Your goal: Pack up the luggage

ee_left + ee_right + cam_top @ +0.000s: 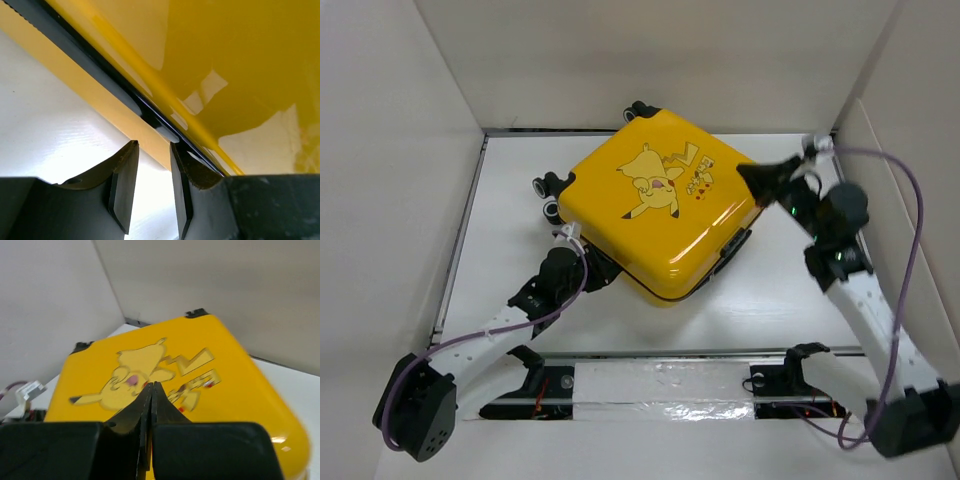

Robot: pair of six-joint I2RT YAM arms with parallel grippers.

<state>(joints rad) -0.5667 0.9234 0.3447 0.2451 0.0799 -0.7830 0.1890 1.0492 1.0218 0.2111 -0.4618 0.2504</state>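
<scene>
Flanking the luggage (660, 215): left gripper (153, 145) part-open at its zipper (100, 61), right gripper (151, 386) closed.

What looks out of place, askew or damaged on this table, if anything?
Only one thing stands out: the suitcase lies flat but turned cornerwise to the edges of the table. Its lid is down, and I see no spill or damage.

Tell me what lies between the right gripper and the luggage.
Nothing shows: in the right wrist view the shut right gripper points straight at the luggage lid, no object between.
</scene>
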